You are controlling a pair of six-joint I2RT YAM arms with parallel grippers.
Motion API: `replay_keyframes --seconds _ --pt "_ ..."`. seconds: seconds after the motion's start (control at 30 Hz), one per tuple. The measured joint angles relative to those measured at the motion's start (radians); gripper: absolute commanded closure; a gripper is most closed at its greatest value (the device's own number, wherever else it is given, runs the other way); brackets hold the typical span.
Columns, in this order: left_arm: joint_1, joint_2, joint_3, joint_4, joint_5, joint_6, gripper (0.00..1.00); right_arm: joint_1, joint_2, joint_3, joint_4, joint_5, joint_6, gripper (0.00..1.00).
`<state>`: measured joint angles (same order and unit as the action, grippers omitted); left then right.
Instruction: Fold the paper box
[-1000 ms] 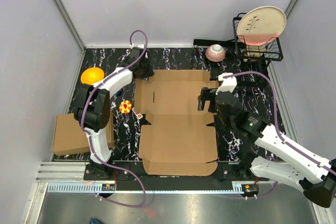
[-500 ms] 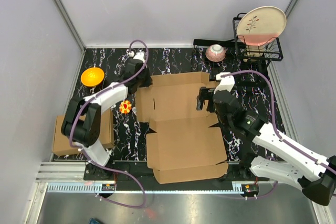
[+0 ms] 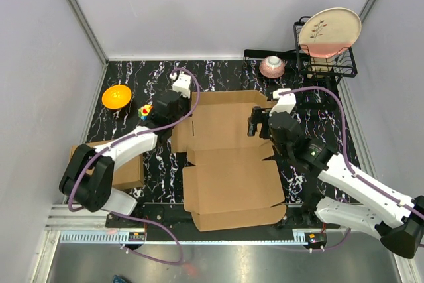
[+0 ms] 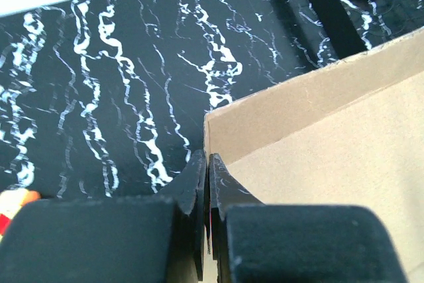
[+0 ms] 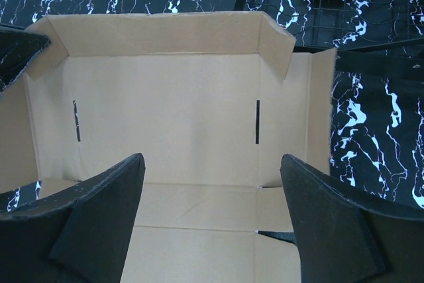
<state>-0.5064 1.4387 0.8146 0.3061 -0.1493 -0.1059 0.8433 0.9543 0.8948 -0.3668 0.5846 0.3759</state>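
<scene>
The paper box (image 3: 228, 157) lies opened out on the black marbled counter (image 3: 218, 74) between the two arms, its near panel flat and its far panel partly raised; in the right wrist view the paper box (image 5: 165, 97) shows an upright far wall, folded-in corner tabs and two narrow slits, while its near part is cut off by the frame; the left jaws are clenched on the thin edge of the box's far-left corner, where the fingers (image 4: 195, 183) press together on the cardboard (image 4: 331, 144); how deep the card sits between them is hidden by the fingers' own bulk, and from above the wrist covers the grip; the right jaws stand released and wide, with the fingers (image 5: 99, 217) hanging over the box's inside near its right edge; whether they touch the card I cannot tell; a second carton (image 3: 126, 167) at the left is half covered by the left arm (image 3: 132, 140); a small red and yellow toy (image 3: 144, 111) sits just beside that arm, too small to make out; an orange bowl (image 3: 116, 95) rests far left; a pink bowl (image 3: 272, 66) and a wire rack (image 3: 341, 64) holding a plate (image 3: 329, 31) stand at the far right
</scene>
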Motion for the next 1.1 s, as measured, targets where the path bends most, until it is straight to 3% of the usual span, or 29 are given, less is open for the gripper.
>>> replay_keyframes --seconds 0.37,0.77,1.1 --pt "0.004 -0.019 0.002 0.015 0.061 0.242 1.00 0.000 0.056 0.000 0.012 -0.052 -0.014 0.10" --pt "0.051 0.051 0.004 0.055 0.229 0.167 1.00 0.000 -0.011 -0.031 -0.014 -0.072 -0.004 0.11" --pt "0.117 0.072 0.085 0.023 0.282 0.138 1.00 0.000 -0.006 -0.262 -0.094 -0.051 0.244 0.14"
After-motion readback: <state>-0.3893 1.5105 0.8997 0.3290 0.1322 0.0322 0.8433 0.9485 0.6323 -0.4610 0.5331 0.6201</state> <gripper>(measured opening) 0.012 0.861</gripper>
